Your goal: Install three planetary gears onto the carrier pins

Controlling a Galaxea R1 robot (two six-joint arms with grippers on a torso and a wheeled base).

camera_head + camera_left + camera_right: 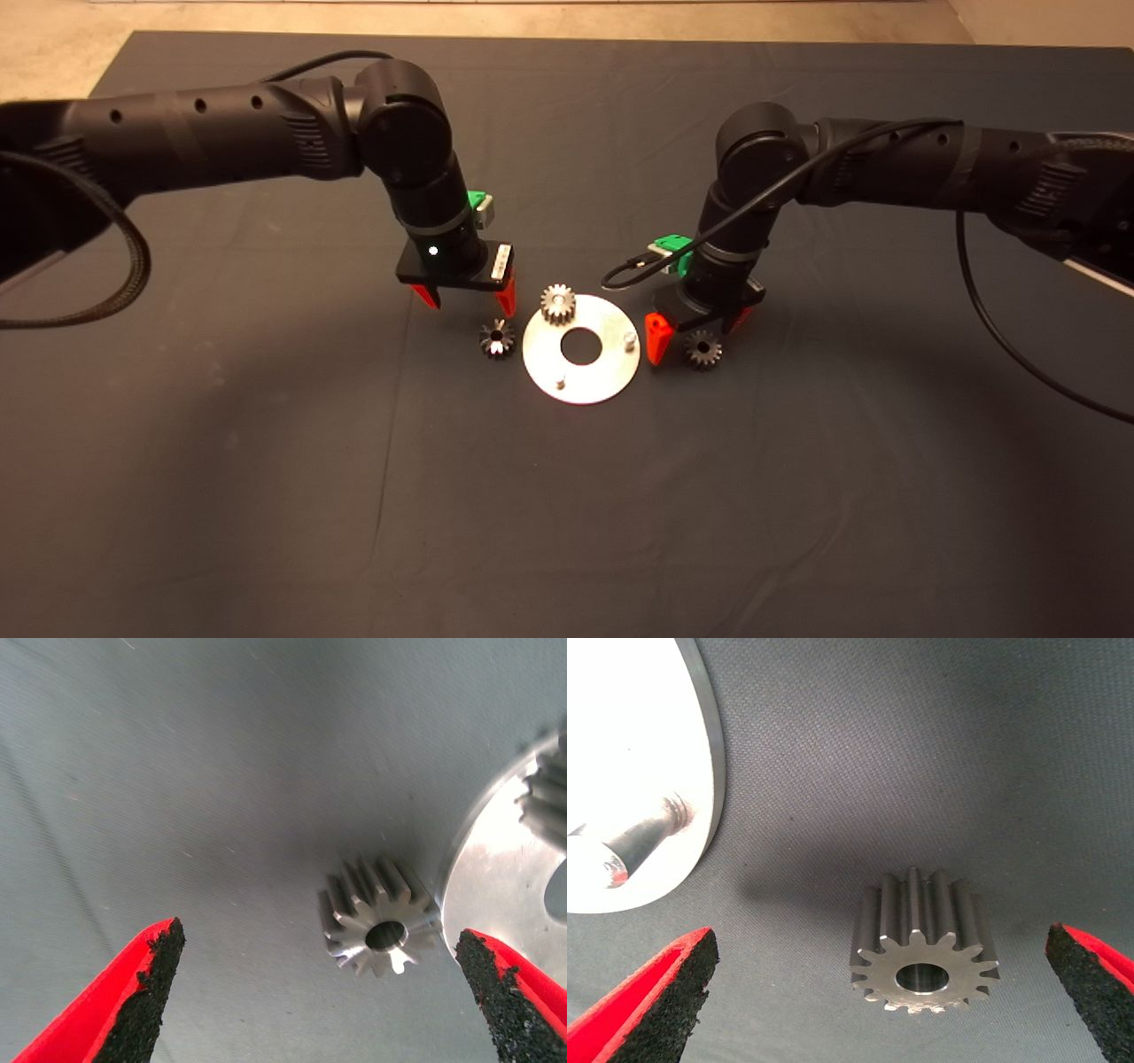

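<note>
Your right gripper (881, 997), fingers wide, straddles a loose gear (924, 942); close off-centre and it skids away (left gripper (323, 992) gapes too).

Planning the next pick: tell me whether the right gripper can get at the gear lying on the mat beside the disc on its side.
Probably yes. The right gripper hangs open over that gear, which lies flat on the mat between its fingers, clear of the disc, with nothing in the way.
</note>
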